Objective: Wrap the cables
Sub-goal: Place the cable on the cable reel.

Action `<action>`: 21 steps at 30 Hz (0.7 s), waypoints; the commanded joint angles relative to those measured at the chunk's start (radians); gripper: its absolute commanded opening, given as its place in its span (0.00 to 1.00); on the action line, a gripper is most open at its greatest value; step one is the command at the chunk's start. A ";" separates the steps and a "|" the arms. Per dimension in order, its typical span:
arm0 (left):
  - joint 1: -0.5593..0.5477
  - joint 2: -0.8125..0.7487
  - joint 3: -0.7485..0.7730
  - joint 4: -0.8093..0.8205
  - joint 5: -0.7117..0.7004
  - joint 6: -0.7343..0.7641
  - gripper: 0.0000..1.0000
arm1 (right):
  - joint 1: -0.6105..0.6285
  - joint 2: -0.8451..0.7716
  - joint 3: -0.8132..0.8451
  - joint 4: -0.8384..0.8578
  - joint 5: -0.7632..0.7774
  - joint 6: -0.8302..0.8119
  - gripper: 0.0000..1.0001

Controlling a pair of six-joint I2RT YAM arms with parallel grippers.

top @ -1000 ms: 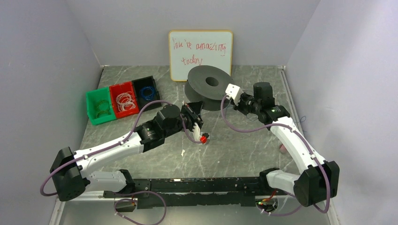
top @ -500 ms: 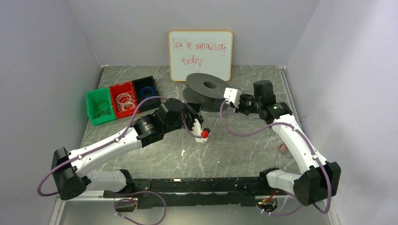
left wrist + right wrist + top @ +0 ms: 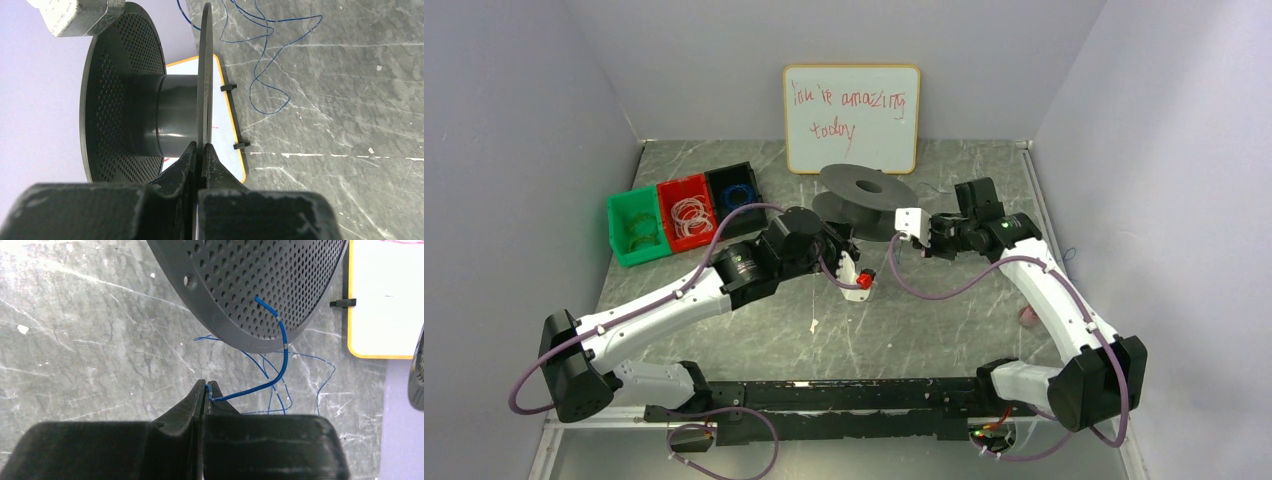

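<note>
A dark grey spool [image 3: 864, 192] with perforated flanges is in the middle of the table, in front of the whiteboard. My left gripper [image 3: 202, 148] is shut on the rim of one spool flange [image 3: 205, 75]; in the top view the left gripper [image 3: 842, 236] is at the spool's near-left side. My right gripper [image 3: 206, 386] is shut on the end of a thin blue cable [image 3: 283, 342], which curves up into a hole in the perforated flange [image 3: 260, 275]. From above, the right gripper [image 3: 908, 228] is just right of the spool. Loose cable loops [image 3: 262, 75] lie on the table beyond.
A whiteboard [image 3: 851, 118] with red writing leans on the back wall. Green [image 3: 636, 228], red [image 3: 688, 211] and black [image 3: 734, 192] bins with small coils stand at the back left. A small pink object [image 3: 1027, 316] lies by the right arm. Walls close in three sides.
The spool has tipped from flatter towards more tilted. My left arm has rotated with it. My right gripper has moved nearer, keeping hold of the cable.
</note>
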 commanded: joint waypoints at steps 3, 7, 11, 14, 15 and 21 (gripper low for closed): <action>-0.005 -0.023 0.066 0.052 0.020 0.009 0.02 | 0.015 0.006 0.062 -0.059 -0.041 -0.073 0.00; -0.005 -0.039 0.056 -0.001 0.065 0.020 0.02 | 0.019 0.016 0.085 -0.088 -0.047 -0.089 0.00; -0.005 -0.039 0.057 -0.005 0.069 0.014 0.02 | 0.038 0.044 0.105 -0.135 -0.043 -0.109 0.00; -0.005 -0.039 0.056 -0.014 0.076 0.016 0.02 | 0.054 0.041 0.102 -0.125 -0.054 -0.096 0.00; -0.005 -0.040 0.055 -0.018 0.079 0.018 0.02 | 0.058 0.037 0.102 -0.121 -0.063 -0.088 0.00; -0.006 -0.034 0.024 0.050 0.022 0.048 0.02 | 0.062 0.033 0.145 -0.175 -0.141 -0.074 0.00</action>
